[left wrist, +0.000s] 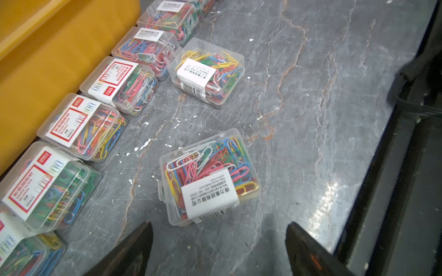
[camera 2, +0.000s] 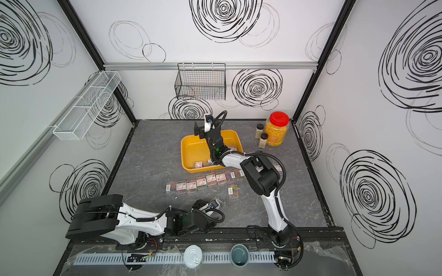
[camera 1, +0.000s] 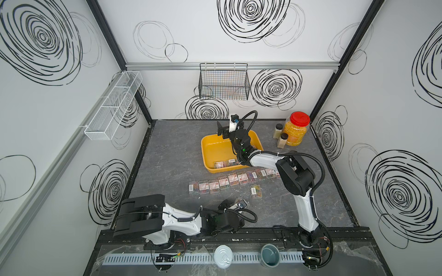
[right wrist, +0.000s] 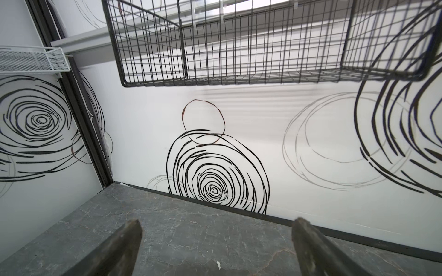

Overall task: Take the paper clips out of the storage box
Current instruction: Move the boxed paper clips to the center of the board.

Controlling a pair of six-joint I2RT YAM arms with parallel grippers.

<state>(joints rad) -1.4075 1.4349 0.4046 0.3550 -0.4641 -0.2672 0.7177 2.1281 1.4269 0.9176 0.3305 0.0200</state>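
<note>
Paper clips [left wrist: 210,179] just ahead, left gripper [left wrist: 218,224] spread

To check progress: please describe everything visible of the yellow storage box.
The storage box is a shallow, glossy yellow-orange plastic tray with rounded corners and a rolled rim. It stands flat on the grey table, toward the back. At least two paper clip cases lie inside at its near end. The right arm reaches over it, hiding part.
</note>
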